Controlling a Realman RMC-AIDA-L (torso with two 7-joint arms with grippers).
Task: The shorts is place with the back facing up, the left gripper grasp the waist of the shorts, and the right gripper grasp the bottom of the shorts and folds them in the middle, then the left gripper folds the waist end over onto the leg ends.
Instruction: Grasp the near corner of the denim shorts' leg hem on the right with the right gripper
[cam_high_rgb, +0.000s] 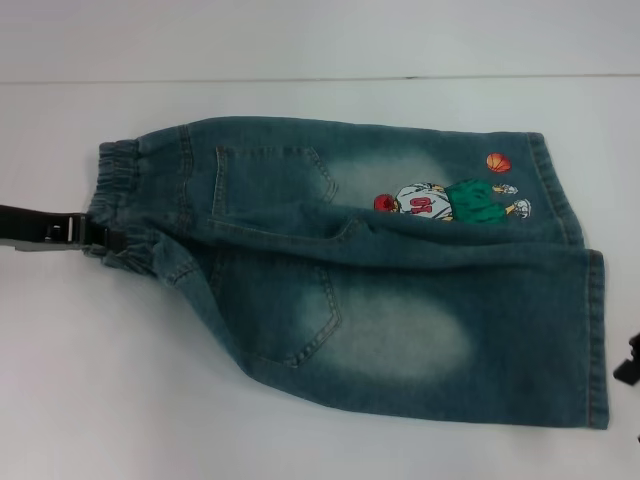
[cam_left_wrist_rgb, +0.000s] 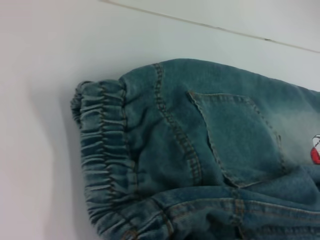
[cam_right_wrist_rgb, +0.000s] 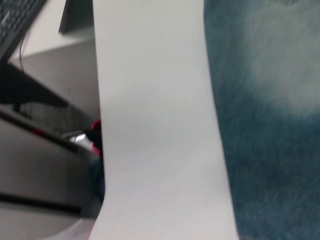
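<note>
The blue denim shorts (cam_high_rgb: 380, 280) lie flat on the white table, back pockets up, with the embroidered basketball player (cam_high_rgb: 450, 202) near the far hem. The ruffled waist (cam_high_rgb: 120, 190) is at the left and shows close up in the left wrist view (cam_left_wrist_rgb: 102, 160). The bottom, with its two stitched leg ends (cam_high_rgb: 597, 340), is at the right. My left gripper (cam_high_rgb: 98, 238) reaches in from the left edge and is shut on the middle of the waist, where the band bunches. Only a black bit of my right gripper (cam_high_rgb: 629, 368) shows at the right edge, just off the near leg hem.
The white table (cam_high_rgb: 100, 400) carries only the shorts, and its far edge (cam_high_rgb: 320, 78) runs across the top. In the right wrist view the table's side edge (cam_right_wrist_rgb: 150, 125) lies beside the denim (cam_right_wrist_rgb: 270, 150), with dark furniture (cam_right_wrist_rgb: 25, 90) below.
</note>
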